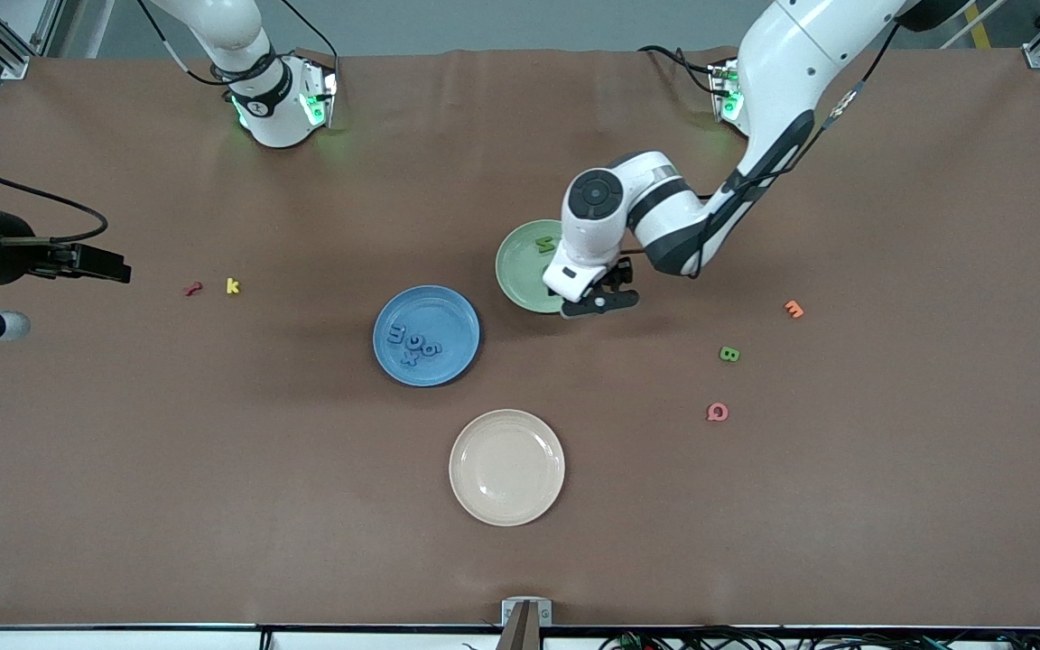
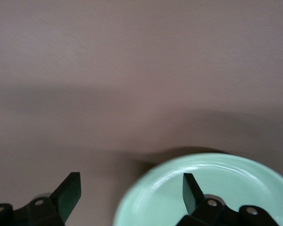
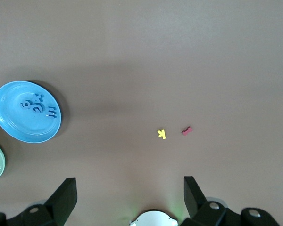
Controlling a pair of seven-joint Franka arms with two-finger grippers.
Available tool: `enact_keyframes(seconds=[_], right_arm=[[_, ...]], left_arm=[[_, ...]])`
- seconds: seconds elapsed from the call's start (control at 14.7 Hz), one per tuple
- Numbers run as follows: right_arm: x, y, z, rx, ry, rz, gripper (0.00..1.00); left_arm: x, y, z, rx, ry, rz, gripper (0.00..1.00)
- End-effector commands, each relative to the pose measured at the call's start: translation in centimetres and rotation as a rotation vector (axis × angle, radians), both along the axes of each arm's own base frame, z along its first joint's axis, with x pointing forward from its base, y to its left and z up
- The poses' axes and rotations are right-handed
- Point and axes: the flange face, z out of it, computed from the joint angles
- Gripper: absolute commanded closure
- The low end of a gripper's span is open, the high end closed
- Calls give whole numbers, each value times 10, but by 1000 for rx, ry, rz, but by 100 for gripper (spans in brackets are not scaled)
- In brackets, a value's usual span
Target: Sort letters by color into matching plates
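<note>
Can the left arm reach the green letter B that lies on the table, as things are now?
Probably yes. The left gripper, open and empty, is over the green plate rim; nothing stands between it and the green B.

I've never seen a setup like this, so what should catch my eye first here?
Probably the left gripper, open over the edge of the green plate. Next, the blue plate beside it holds a cluster of blue letters. A green letter B lies loose on the brown table, toward the left arm's end.
</note>
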Motion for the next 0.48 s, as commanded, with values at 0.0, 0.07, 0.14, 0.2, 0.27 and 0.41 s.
enact_keyframes(seconds=[0.0,0.07,0.14,0.2,0.27,0.41], right_arm=[[5,-3,7,-8,1,23,0],[6,0,8,-11,1,28,0],[8,-2,8,-15,2,21,0],[10,2,10,-22,2,22,0],[12,1,11,-26,4,15,0],[15,3,11,-14,14,21,0]], left_arm=[[-1,37,10,30,-17,-67,4],[2,50,11,34,-20,-86,4],[7,64,14,32,-29,-99,4],[13,81,14,28,-33,-112,5],[19,94,14,22,-38,-131,5],[31,125,16,14,-50,-176,5]])
